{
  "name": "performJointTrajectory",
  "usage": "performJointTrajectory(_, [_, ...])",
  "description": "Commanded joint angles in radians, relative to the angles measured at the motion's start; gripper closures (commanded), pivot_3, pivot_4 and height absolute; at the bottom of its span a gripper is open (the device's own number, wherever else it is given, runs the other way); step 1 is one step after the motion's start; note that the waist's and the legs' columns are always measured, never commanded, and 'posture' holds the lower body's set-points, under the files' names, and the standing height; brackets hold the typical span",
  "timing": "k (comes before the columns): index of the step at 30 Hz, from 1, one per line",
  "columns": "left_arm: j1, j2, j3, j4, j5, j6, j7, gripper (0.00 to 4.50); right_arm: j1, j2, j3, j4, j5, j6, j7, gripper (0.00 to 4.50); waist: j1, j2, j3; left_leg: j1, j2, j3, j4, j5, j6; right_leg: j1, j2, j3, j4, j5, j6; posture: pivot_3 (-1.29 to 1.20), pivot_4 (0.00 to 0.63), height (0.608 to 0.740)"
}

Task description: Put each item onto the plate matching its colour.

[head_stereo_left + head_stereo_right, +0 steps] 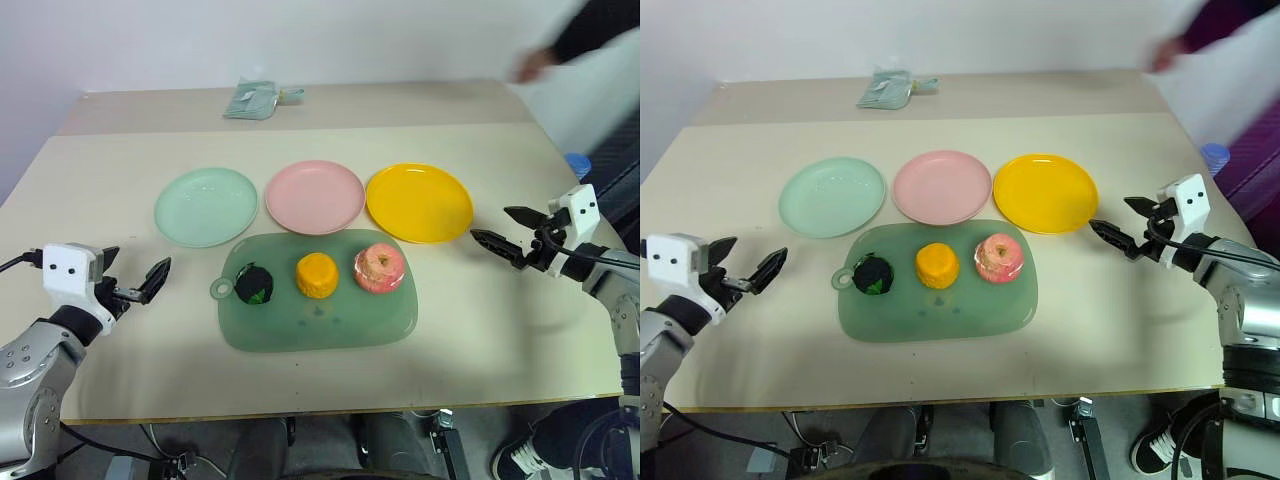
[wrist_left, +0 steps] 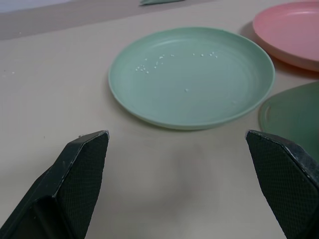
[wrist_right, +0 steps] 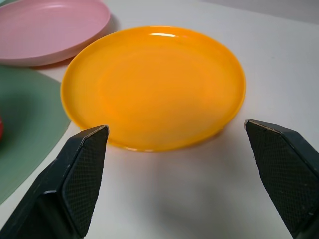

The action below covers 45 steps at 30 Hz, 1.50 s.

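1. Head view: you see the dark green item (image 1: pixel 254 284), orange item (image 1: pixel 317 275) and pink-red apple (image 1: pixel 379 267) on the green tray (image 1: pixel 300 330); mint plate (image 1: pixel 206 205), pink plate (image 1: pixel 314 196), yellow plate (image 1: pixel 419 202) behind; a blurred sleeve, probably a person's, far right.
2. Left wrist: your left end effector (image 2: pixel 179 149) gapes empty near the mint plate.
3. Right wrist: your right end effector (image 3: pixel 177 139) gapes empty before the yellow plate.

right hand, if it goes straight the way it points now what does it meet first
Most likely the yellow plate. The right hand is open and aimed at the plate's near rim, with only bare table between. How high it hangs is unclear, so it might pass just above the rim.
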<state>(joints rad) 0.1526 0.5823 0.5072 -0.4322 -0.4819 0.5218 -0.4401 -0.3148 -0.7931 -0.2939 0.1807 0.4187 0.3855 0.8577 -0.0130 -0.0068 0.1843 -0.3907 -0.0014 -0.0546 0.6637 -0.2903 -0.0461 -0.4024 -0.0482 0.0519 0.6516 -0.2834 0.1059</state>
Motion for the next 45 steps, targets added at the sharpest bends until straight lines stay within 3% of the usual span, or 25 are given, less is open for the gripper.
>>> performJointTrajectory(1, [-0.02,0.007,0.003,0.013,0.005,-0.015,-0.002,0.0,-0.007,0.019,-0.016,-0.061,-0.005,-0.015,-0.047,0.04,0.0,0.0,0.0,0.0,0.0,0.0,0.0,0.0,0.0,0.0,0.0,0.0,0.0,0.0,0.0,0.0,0.15,0.74])
performJointTrajectory(11, [-0.15,-0.002,-0.066,0.117,0.009,-0.029,-0.017,0.0,0.052,0.063,-0.053,-0.198,-0.002,0.02,-0.177,0.04,0.001,0.0,0.0,0.0,0.0,0.0,0.0,0.0,0.0,0.0,0.0,0.0,0.0,0.0,0.0,0.0,0.15,0.74])
performJointTrajectory(20, [-0.295,0.019,-0.148,0.121,-0.115,0.023,-0.182,0.0,0.186,-0.006,-0.091,-0.422,0.155,0.167,-0.047,0.04,0.002,0.0,0.0,0.0,0.0,-0.001,0.0,0.0,0.0,0.0,0.0,0.0,0.001,0.0,0.0,0.0,0.15,0.74])
performJointTrajectory(23, [-0.309,0.079,-0.235,0.09,-0.134,0.045,-0.308,0.0,0.239,-0.044,-0.078,-0.501,0.202,0.215,0.01,0.04,0.0,0.0,0.0,0.0,0.0,-0.001,0.0,0.0,0.0,0.0,0.001,0.0,0.001,0.0,0.0,0.0,0.15,0.74])
performJointTrajectory(27, [-0.33,0.183,-0.424,0.083,-0.043,0.019,-0.452,0.0,0.318,-0.079,-0.064,-0.603,0.232,0.236,0.072,0.04,0.0,0.0,0.0,0.0,0.0,-0.001,0.0,0.0,0.0,0.0,0.001,0.0,0.001,0.0,0.0,0.0,0.15,0.74])
performJointTrajectory(33, [-0.413,0.202,-0.613,0.195,0.146,-0.027,-0.458,0.0,0.336,-0.053,-0.069,-0.647,0.242,0.234,0.049,0.04,0.001,0.0,0.0,0.0,-0.001,-0.001,0.001,0.0,0.0,0.001,0.002,0.0,0.0,0.0,0.0,0.0,0.15,0.74])
performJointTrajectory(36, [-0.426,0.184,-0.625,0.218,0.161,-0.032,-0.459,0.84,0.347,-0.045,-0.069,-0.658,0.242,0.228,0.043,0.0,0.001,0.0,0.0,0.0,-0.001,-0.001,0.001,0.0,0.0,0.001,0.002,0.0,0.0,0.0,0.0,0.0,0.15,0.74])
performJointTrajectory(40, [-0.434,0.157,-0.54,0.225,0.097,-0.003,-0.446,2.59,0.351,-0.044,-0.074,-0.655,0.239,0.216,0.042,0.0,0.001,0.0,0.0,0.0,-0.001,-0.002,0.001,0.0,0.0,0.001,0.002,0.0,0.001,0.0,0.0,0.0,0.15,0.74])
performJointTrajectory(43, [-0.457,0.124,-0.414,0.277,0.048,0.01,-0.38,2.59,0.339,-0.048,-0.075,-0.652,0.242,0.209,0.044,0.0,0.001,0.0,0.0,0.0,0.0,-0.002,0.001,0.0,0.0,0.001,0.002,0.0,0.001,0.0,0.0,0.0,0.15,0.74])
performJointTrajectory(45, [-0.498,0.113,-0.373,0.37,0.109,-0.026,-0.283,2.59,0.315,-0.047,-0.066,-0.652,0.248,0.206,0.042,0.0,0.001,0.0,0.0,0.0,0.0,-0.002,0.001,0.0,0.0,0.001,0.002,-0.001,0.001,0.0,0.0,0.0,0.15,0.74])
